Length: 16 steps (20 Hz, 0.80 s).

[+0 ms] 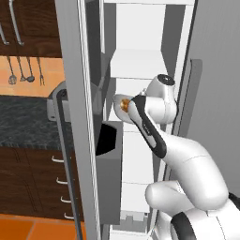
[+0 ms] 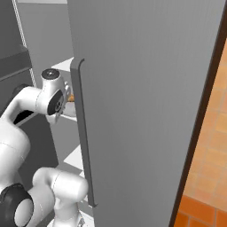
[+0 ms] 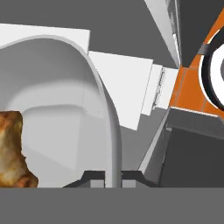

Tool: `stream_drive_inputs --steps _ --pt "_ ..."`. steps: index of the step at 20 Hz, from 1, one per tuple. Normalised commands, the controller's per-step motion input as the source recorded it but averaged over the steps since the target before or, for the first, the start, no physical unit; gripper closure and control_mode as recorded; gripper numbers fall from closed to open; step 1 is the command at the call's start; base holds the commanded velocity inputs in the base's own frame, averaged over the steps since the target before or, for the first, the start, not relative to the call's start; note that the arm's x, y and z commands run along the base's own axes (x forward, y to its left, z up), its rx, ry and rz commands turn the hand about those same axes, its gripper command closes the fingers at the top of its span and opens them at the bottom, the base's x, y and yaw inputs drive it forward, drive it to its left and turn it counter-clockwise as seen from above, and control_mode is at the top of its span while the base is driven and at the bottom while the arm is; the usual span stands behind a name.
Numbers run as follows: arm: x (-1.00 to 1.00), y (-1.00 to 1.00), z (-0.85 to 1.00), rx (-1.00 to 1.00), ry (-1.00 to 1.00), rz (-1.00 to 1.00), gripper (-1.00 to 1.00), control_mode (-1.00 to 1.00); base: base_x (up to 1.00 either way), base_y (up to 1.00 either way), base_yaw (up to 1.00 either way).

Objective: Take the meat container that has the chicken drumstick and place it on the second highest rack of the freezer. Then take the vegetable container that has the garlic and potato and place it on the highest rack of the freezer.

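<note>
With its end effector (image 3: pixel 106 177) clamped on the rim of the pale grey rounded meat container (image 3: pixel 65 113), the golden-brown chicken drumstick (image 3: pixel 13 151) inside it, the arm should keep it level onto the freezer's (image 1: pixel 140 61) flat white second highest rack.

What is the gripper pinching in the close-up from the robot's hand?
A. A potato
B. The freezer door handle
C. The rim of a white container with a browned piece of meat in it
C: the gripper is closed on the curved rim of the white container, with the chicken drumstick lying inside.
</note>
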Motion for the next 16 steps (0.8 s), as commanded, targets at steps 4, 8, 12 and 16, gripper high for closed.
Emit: stream_drive_inputs --steps 4,8,12,16 --pt "0.38 -0.16 -0.38 -0.01 0.00 -0.04 1.00 -1.00 0.00 0.00 0.00" --pt "0.45 -0.17 -0.28 0.00 0.00 0.00 1.00 -1.00 0.00 0.00 0.00" --pt "0.50 -0.04 -0.25 0.00 0.00 0.00 1.00 -1.00 0.00 0.00 0.00" --pt "0.55 0.00 -0.27 0.00 0.00 0.00 1.00 -1.00 0.00 0.00 0.00"
